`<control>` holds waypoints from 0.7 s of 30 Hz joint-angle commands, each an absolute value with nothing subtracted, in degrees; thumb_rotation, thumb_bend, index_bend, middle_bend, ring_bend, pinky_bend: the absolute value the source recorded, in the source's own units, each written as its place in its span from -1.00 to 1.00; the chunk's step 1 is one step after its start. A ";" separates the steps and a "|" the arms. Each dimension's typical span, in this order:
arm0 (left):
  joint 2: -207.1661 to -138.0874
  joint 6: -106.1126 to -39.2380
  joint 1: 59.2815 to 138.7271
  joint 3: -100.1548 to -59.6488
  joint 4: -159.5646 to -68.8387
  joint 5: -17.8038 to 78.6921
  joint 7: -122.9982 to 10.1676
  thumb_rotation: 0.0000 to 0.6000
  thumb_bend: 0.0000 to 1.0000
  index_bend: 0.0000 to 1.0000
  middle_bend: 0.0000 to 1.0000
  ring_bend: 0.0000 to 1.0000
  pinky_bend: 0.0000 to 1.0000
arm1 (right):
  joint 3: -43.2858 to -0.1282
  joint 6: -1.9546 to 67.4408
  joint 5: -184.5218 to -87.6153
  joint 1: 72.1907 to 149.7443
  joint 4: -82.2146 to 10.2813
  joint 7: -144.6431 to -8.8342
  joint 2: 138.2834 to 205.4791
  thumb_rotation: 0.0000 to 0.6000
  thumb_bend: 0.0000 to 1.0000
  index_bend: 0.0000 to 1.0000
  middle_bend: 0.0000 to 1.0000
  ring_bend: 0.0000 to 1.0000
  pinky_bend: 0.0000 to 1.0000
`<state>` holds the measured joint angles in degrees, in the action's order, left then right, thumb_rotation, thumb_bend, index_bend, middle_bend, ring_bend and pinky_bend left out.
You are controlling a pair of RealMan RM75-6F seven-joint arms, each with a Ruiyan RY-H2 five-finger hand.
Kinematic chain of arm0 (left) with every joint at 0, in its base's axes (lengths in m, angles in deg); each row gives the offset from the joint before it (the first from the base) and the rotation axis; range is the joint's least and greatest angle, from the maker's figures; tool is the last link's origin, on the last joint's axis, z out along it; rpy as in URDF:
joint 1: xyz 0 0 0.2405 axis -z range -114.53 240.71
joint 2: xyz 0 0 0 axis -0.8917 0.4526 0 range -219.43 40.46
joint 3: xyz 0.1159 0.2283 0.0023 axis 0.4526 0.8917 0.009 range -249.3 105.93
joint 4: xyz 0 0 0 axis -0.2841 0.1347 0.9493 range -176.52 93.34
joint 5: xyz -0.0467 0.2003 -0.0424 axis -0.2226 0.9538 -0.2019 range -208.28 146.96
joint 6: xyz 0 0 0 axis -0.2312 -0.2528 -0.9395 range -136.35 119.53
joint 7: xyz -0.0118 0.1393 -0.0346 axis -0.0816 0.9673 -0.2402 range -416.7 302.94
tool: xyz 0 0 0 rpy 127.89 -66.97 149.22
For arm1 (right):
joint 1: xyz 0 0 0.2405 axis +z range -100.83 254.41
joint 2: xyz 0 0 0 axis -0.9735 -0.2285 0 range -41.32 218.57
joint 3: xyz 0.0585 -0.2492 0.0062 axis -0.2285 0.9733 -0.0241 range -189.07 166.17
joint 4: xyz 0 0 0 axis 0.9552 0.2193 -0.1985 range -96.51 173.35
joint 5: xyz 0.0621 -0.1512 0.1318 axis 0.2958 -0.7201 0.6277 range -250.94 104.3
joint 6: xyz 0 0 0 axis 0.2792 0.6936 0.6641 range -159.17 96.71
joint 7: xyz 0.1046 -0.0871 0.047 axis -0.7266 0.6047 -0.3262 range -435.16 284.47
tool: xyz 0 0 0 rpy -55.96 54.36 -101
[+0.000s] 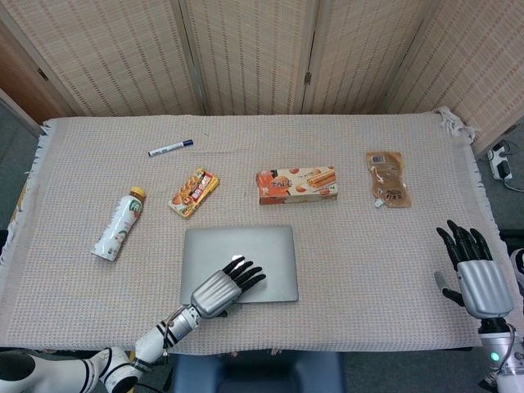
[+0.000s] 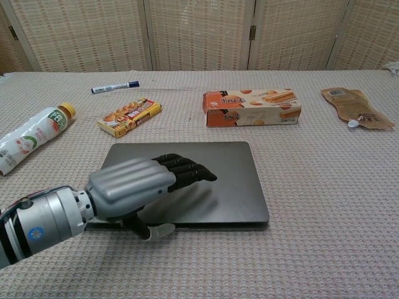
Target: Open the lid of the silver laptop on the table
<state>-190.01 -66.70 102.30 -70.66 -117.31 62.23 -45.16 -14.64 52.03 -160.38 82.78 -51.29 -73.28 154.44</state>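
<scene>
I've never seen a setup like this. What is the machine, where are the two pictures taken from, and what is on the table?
It is a two-armed robot with human-like hands, steered by a person. One picture looks down from its head, the other forward from its chest. The left hand hovers over a closed silver laptop, thumb at the near edge, holding nothing. The right hand waits open at the table's edge. On the cloth-covered table also lie a bottle, a marker, a snack pack, a biscuit box and a pouch.
</scene>
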 commanded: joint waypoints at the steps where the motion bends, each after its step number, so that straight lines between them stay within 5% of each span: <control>1: -190.44 -68.75 101.69 -70.49 -115.84 63.12 -45.96 1.00 -0.03 -0.75 -0.75 -0.95 -1.00 | -14.08 52.61 -162.03 82.82 -51.35 -74.27 154.46 1.00 -0.14 -1.00 -1.00 -0.85 -1.00; 11: -191.76 -75.70 100.88 -71.41 -110.84 66.09 -48.22 1.00 0.17 -0.69 -0.72 -0.92 -1.00 | -9.89 52.52 -172.57 84.90 -52.07 -80.29 153.02 1.00 -0.12 -1.00 -0.90 -0.75 -0.96; 21: -190.96 -76.28 103.48 -76.48 -112.15 64.61 -46.31 1.00 0.32 -0.70 -0.71 -0.91 -1.00 | -5.77 45.30 -180.93 91.39 -54.20 -85.55 150.93 1.00 0.65 -1.00 -0.81 -0.71 -0.92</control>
